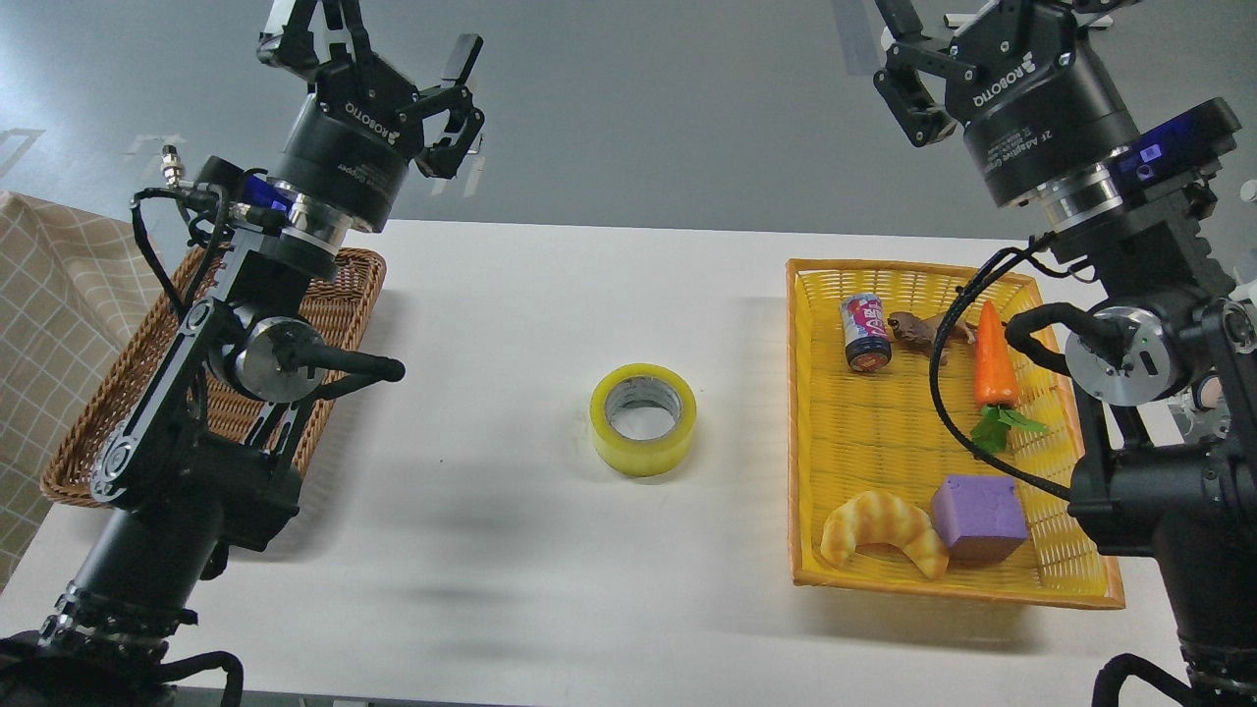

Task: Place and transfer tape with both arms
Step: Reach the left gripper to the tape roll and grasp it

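The tape (643, 419), a yellow roll with a pale grey core, lies flat on the white table (550, 295) near its middle, with nothing touching it. My left gripper (378, 44) is raised high beyond the table's far left, well away from the tape, open and empty. My right gripper (982, 20) is raised high at the far right, above the back of the yellow basket. Its fingers (908, 83) are spread, nothing shows between them, and their tips are cut off by the view's top edge.
A brown wicker basket (344, 295) sits at the left under my left arm. The yellow basket (864, 442) at the right holds a can (865, 332), a toy animal (918, 329), a carrot (994, 363), a croissant (884, 530) and a purple block (977, 517). A checked cloth (49, 324) hangs at the far left.
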Robot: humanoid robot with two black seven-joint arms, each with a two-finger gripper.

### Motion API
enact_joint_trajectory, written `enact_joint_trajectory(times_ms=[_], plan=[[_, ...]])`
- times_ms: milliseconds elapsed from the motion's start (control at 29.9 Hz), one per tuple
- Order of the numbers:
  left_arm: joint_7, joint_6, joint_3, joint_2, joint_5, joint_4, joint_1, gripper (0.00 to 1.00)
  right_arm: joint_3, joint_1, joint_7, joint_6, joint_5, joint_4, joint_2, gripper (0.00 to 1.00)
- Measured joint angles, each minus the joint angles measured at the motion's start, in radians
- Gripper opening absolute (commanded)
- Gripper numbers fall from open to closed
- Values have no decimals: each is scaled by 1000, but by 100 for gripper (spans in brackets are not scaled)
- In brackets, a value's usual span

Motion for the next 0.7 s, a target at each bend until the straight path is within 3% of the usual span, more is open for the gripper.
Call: enact_joint_trajectory(times_ms=[234,434,635,701], plan=[[-37,90,80,2,419,34,-21,98,-10,14,-2,3,1,1,2,100],[-39,277,207,14,851,36,-54,98,-10,13,-4,2,1,-1,2,100],[-31,304,447,84,1219,85,-52,98,14,44,-2,-4,0,0,8,100],[-24,309,506,90,1328,177,-55,98,15,47,-2,-7,-1,2,9,100]])
